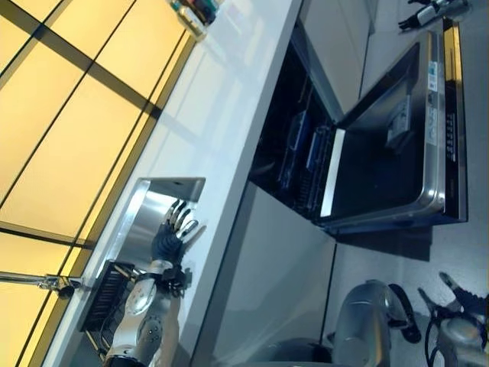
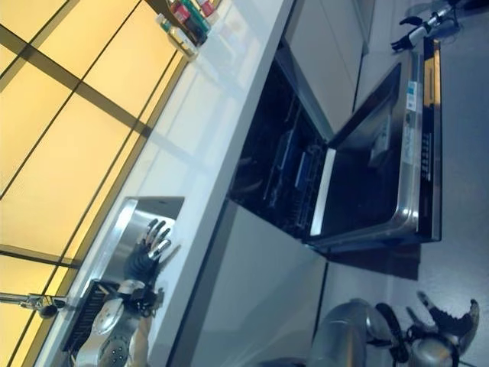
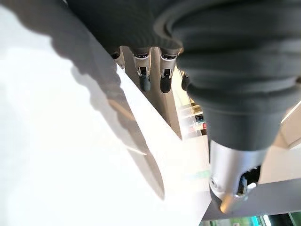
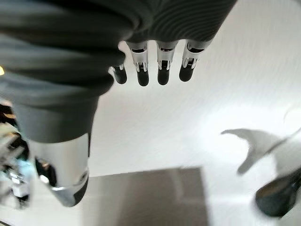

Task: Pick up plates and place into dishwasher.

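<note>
The dishwasher (image 1: 306, 164) stands open under the white counter (image 1: 221, 115), with dark racks inside and its door (image 1: 397, 153) folded down over the floor. My left hand (image 1: 174, 229) hovers over the steel sink (image 1: 141, 210), fingers (image 3: 164, 80) straight and holding nothing. A dark dish rack (image 1: 107, 294) sits in the sink beside my left forearm. My right hand (image 2: 443, 325) hangs low over the pale floor, this side of the door, with its fingers (image 4: 162, 70) relaxed and nothing in it.
Several bottles (image 2: 187, 19) stand at the counter's far end. A tap (image 1: 46, 281) rises at the sink's back edge. A dark and silver object (image 1: 432, 11) lies beyond the door's far end. Grey cabinet fronts (image 1: 283, 260) run under the counter.
</note>
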Available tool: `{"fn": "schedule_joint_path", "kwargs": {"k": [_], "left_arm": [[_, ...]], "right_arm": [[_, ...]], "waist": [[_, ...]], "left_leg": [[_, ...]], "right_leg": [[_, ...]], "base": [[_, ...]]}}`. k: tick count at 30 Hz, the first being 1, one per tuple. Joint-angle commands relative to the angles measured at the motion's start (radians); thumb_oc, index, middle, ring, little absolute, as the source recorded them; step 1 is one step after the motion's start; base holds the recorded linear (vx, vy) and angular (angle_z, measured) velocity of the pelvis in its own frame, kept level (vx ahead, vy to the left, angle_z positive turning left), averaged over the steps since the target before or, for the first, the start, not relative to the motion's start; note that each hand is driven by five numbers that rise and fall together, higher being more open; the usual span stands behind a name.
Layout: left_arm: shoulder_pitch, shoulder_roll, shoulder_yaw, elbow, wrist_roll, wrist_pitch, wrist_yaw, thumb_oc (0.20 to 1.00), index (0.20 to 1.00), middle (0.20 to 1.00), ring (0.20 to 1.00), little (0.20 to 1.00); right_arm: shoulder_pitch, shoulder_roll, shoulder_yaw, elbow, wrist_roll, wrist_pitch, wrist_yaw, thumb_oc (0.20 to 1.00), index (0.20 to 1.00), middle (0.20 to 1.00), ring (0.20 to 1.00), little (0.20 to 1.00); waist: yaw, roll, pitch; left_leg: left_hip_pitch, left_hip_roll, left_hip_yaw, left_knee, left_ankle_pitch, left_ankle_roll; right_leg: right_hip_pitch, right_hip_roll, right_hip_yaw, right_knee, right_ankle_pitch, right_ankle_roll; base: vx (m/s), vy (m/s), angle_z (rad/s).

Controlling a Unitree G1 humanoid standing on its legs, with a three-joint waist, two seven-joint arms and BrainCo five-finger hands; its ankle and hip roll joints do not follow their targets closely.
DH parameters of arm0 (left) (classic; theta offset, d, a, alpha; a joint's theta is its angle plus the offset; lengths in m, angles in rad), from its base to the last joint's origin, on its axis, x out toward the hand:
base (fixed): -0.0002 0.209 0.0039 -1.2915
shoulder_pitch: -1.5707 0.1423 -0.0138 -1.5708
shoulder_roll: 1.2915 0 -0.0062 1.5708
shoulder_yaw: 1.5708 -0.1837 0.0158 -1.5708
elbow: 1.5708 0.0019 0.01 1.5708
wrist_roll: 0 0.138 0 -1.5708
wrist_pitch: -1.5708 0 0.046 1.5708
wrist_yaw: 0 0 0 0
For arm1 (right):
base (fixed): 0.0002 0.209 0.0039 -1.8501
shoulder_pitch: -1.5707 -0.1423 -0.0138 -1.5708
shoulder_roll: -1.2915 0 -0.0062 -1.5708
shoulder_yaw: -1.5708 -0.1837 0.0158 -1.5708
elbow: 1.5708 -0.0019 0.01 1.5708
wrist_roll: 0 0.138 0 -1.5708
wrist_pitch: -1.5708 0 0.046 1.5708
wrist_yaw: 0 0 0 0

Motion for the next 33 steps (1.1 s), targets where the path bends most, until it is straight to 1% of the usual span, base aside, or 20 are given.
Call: {"fn": "schedule_joint_path", "kwargs": {"k": [1, 3, 4, 8, 11, 13, 14, 15, 18, 19, 20, 21, 23, 24, 25, 28, 33], "left_arm": [[0.022, -0.021, -0.046, -0.065, -0.021, 0.012, 0.003, 1.0, 1.0, 1.0, 1.0, 1.0], [0.036, -0.017, -0.062, -0.08, -0.017, 0.024, 0.005, 1.0, 1.0, 1.0, 1.0, 1.0], [0.045, -0.015, -0.064, -0.09, -0.014, 0.033, 0.003, 1.0, 1.0, 1.0, 1.0, 1.0], [0.076, -0.014, -0.082, -0.113, -0.005, 0.048, -0.006, 1.0, 1.0, 1.0, 1.0, 1.0], [0.091, -0.016, -0.085, -0.122, 0.0, 0.063, -0.013, 1.0, 1.0, 1.0, 1.0, 1.0], [0.099, -0.02, -0.082, -0.124, 0.006, 0.069, -0.022, 1.0, 1.0, 1.0, 1.0, 1.0], [0.102, -0.02, -0.078, -0.122, 0.01, 0.066, -0.029, 1.0, 1.0, 1.0, 1.0, 1.0], [0.102, -0.02, -0.075, -0.122, 0.011, 0.066, -0.032, 1.0, 1.0, 1.0, 1.0, 1.0], [0.1, -0.015, -0.054, -0.121, 0.007, 0.067, -0.056, 1.0, 1.0, 1.0, 1.0, 1.0], [0.1, -0.011, -0.047, -0.121, 0.003, 0.071, -0.066, 1.0, 1.0, 1.0, 1.0, 1.0], [0.099, -0.009, -0.04, -0.121, 0.002, 0.077, -0.071, 1.0, 1.0, 1.0, 1.0, 1.0], [0.099, -0.007, -0.035, -0.119, -0.001, 0.082, -0.078, 1.0, 1.0, 1.0, 1.0, 1.0], [0.098, -0.002, -0.022, -0.103, -0.007, 0.08, -0.098, 1.0, 1.0, 1.0, 1.0, 1.0], [0.097, 0.0, -0.014, -0.101, -0.009, 0.084, -0.106, 1.0, 1.0, 1.0, 1.0, 1.0], [0.098, 0.001, 0.001, -0.104, -0.012, 0.09, -0.117, 1.0, 1.0, 1.0, 1.0, 1.0], [0.116, 0.0, 0.019, -0.103, -0.014, 0.094, -0.142, 1.0, 1.0, 1.0, 1.0, 1.0], [0.127, 0.004, 0.027, -0.079, -0.012, 0.1, -0.167, 1.0, 1.0, 1.0, 1.0, 1.0]], "right_arm": [[-0.04, -0.07, -0.052, 0.022, 0.068, -0.078, 0.06, 1.0, 1.0, 1.0, 1.0, 1.0], [-0.069, -0.076, -0.049, 0.017, 0.115, -0.062, 0.101, 1.0, 1.0, 1.0, 1.0, 1.0], [-0.083, -0.081, -0.048, 0.013, 0.119, -0.057, 0.125, 1.0, 1.0, 1.0, 1.0, 1.0], [-0.122, -0.088, -0.032, -0.025, 0.151, -0.041, 0.216, 1.0, 1.0, 1.0, 1.0, 1.0], [-0.134, -0.087, -0.019, -0.063, 0.174, -0.027, 0.294, 1.0, 1.0, 1.0, 1.0, 1.0], [-0.137, -0.09, -0.006, -0.105, 0.193, 0.0, 0.377, 1.0, 1.0, 1.0, 1.0, 1.0], [-0.139, -0.089, 0.002, -0.124, 0.203, 0.006, 0.406, 1.0, 1.0, 1.0, 1.0, 1.0], [-0.143, -0.09, 0.01, -0.143, 0.226, 0.012, 0.454, 1.0, 1.0, 1.0, 1.0, 1.0], [-0.162, -0.088, 0.033, -0.228, 0.333, 0.039, 0.635, 1.0, 1.0, 1.0, 1.0, 1.0], [-0.164, -0.087, 0.041, -0.271, 0.36, 0.048, 0.703, 1.0, 1.0, 1.0, 1.0, 1.0], [-0.16, -0.08, 0.055, -0.324, 0.372, 0.056, 0.743, 1.0, 1.0, 1.0, 1.0, 1.0], [-0.155, -0.074, 0.07, -0.362, 0.377, 0.047, 0.801, 1.0, 1.0, 1.0, 1.0, 1.0], [-0.141, -0.056, 0.105, -0.442, 0.363, 0.039, 0.857, 1.0, 1.0, 1.0, 1.0, 1.0], [-0.135, -0.05, 0.112, -0.468, 0.359, 0.033, 0.873, 1.0, 1.0, 1.0, 1.0, 1.0], [-0.13, -0.049, 0.118, -0.508, 0.347, 0.039, 0.896, 1.0, 1.0, 1.0, 1.0, 1.0], [-0.107, -0.034, 0.131, -0.604, 0.299, 0.05, 0.919, 1.0, 1.0, 1.0, 1.0, 1.0], [-0.094, -0.006, 0.162, -0.703, 0.233, 0.068, 0.905, 1.0, 1.0, 1.0, 1.0, 1.0]], "waist": [[0.033, 0.069, -0.01], [0.048, 0.069, -0.021], [0.056, 0.069, -0.024], [0.087, 0.069, -0.045], [0.101, 0.069, -0.054], [0.11, 0.069, -0.059], [0.113, 0.067, -0.058], [0.116, 0.065, -0.057], [0.124, 0.063, -0.052], [0.127, 0.059, -0.053], [0.126, 0.058, -0.052], [0.127, 0.057, -0.051], [0.127, 0.05, -0.051], [0.126, 0.048, -0.05], [0.126, 0.048, -0.049], [0.129, 0.038, -0.058], [0.133, 0.013, -0.072]], "left_leg": [[-0.098, -0.08, 0.018, 0.16, -0.047, 0.007], [-0.095, -0.088, 0.006, 0.161, -0.044, 0.006], [-0.102, -0.089, 0.011, 0.156, -0.026, 0.015], [-0.096, -0.093, -0.009, 0.155, -0.026, 0.016], [-0.098, -0.092, -0.02, 0.163, -0.029, 0.017], [-0.103, -0.091, -0.026, 0.167, -0.031, 0.019], [-0.107, -0.091, -0.026, 0.171, -0.03, 0.02], [-0.111, -0.091, -0.027, 0.174, -0.03, 0.021], [-0.123, -0.092, -0.03, 0.182, -0.029, 0.024], [-0.116, -0.094, -0.04, 0.186, -0.046, 0.016], [-0.119, -0.094, -0.039, 0.187, -0.044, 0.016], [-0.121, -0.094, -0.041, 0.186, -0.042, 0.017], [-0.123, -0.092, -0.043, 0.185, -0.039, 0.017], [-0.12, -0.091, -0.045, 0.183, -0.038, 0.018], [-0.128, -0.088, -0.039, 0.178, -0.02, 0.027], [-0.109, -0.083, -0.05, 0.164, -0.018, 0.034], [-0.076, -0.076, -0.072, 0.139, -0.012, 0.038]], "right_leg": [[0.053, -0.089, 0.008, 0.008, 0.024, -0.036], [0.065, -0.1, 0.0, 0.005, 0.023, -0.036], [0.06, -0.105, -0.006, -0.004, 0.049, -0.04], [0.083, -0.114, -0.031, -0.015, 0.048, -0.043], [0.092, -0.116, -0.045, -0.016, 0.045, -0.045], [0.093, -0.117, -0.054, -0.018, 0.044, -0.045], [0.09, -0.118, -0.056, -0.016, 0.045, -0.046], [0.088, -0.119, -0.058, -0.014, 0.044, -0.047], [0.078, -0.122, -0.063, -0.004, 0.04, -0.052], [0.085, -0.124, -0.063, 0.007, 0.014, -0.047], [0.083, -0.124, -0.065, 0.01, 0.013, -0.046], [0.081, -0.124, -0.066, 0.01, 0.014, -0.045], [0.085, -0.124, -0.069, -0.002, 0.023, -0.04], [0.091, -0.124, -0.07, -0.008, 0.027, -0.038], [0.085, -0.122, -0.072, -0.023, 0.056, -0.041], [0.108, -0.121, -0.082, -0.042, 0.064, -0.038], [0.154, -0.114, -0.097, -0.078, 0.075, -0.03]], "base": [[0.1, -0.021, 0.06], [0.05, -0.024, 0.12], [0.01, -0.024, 0.21], [0.05, -0.027, 0.15], [0.05, -0.028, 0.19], [0.02, -0.037, 0.07], [-0.01, -0.034, 0.1], [-0.03, -0.036, 0.13], [-0.03, -0.05, 0.09], [0.02, -0.058, 0.06], [0.03, -0.059, 0.04], [-0.03, -0.038, 0.05], [-0.01, -0.043, 0.06], [-0.06, -0.021, 0.08], [-0.05, -0.014, 0.06], [0.01, -0.024, 0.04], [0.04, -0.04, 0.07]]}}
